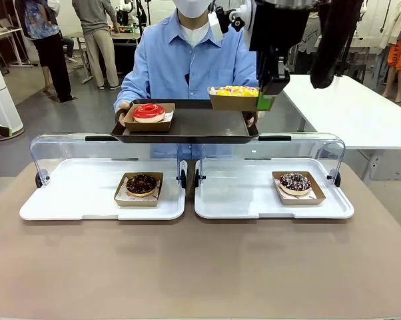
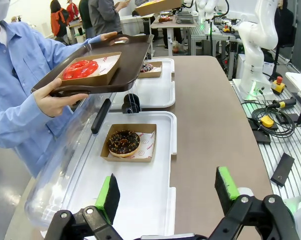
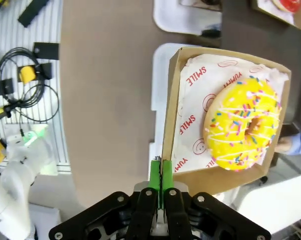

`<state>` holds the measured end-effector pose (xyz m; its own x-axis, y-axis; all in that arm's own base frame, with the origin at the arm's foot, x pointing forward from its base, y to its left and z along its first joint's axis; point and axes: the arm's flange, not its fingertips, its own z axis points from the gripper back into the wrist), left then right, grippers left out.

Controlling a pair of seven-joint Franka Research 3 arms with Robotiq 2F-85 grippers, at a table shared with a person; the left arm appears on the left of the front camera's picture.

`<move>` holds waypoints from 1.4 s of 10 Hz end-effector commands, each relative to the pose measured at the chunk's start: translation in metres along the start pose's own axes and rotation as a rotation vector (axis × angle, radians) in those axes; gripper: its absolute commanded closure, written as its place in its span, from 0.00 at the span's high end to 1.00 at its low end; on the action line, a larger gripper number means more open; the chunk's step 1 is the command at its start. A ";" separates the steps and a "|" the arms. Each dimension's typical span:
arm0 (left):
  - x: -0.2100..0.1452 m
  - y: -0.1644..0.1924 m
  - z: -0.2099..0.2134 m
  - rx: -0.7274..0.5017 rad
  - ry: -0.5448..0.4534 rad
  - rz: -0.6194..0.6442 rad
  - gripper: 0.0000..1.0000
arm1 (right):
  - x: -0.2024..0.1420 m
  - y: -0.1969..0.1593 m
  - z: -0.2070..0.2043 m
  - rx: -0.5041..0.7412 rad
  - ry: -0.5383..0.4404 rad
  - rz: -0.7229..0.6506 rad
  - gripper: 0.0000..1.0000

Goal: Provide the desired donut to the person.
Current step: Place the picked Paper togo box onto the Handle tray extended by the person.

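Two grippers are working for us: our right gripper (image 3: 158, 172) is pinching the wall of the box (image 3: 171, 112) carrying the yellow donut (image 3: 243, 124), hanging over the right end of the dark tray (image 1: 187, 127) the person (image 1: 187, 63) is holding. A red donut (image 1: 148, 111) is sitting on that tray. Our left gripper (image 2: 165, 192) is hovering wide open off to the left of the left white tray (image 2: 140, 200) with a chocolate donut (image 2: 123, 142). Raised clear lids (image 1: 60, 143) are standing between us and the person.

Red "SMILE" and "YUMMY" printed on the paper liner (image 3: 190, 125) under the yellow donut (image 3: 243, 122)
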<state>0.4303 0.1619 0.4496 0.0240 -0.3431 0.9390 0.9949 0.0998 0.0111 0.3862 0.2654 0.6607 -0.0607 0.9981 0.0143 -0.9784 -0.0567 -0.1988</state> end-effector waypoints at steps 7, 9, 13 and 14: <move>0.001 -0.003 -0.001 0.012 0.003 0.001 1.00 | 0.019 -0.144 -0.081 0.059 -0.056 0.024 0.02; 0.001 -0.003 -0.001 0.012 0.003 0.001 1.00 | 0.025 -0.163 -0.099 0.074 -0.043 0.008 0.02; 0.001 -0.003 -0.001 0.012 0.003 0.001 1.00 | 0.040 -0.169 -0.129 0.097 -0.002 0.017 0.02; 0.001 -0.003 -0.001 0.012 0.003 0.001 1.00 | 0.042 -0.170 -0.131 0.097 0.004 0.017 0.02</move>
<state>0.4303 0.1615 0.4496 0.0236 -0.3432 0.9390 0.9950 0.0990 0.0112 0.5705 0.3163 0.5607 -0.0982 0.9944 0.0399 -0.9903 -0.0936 -0.1028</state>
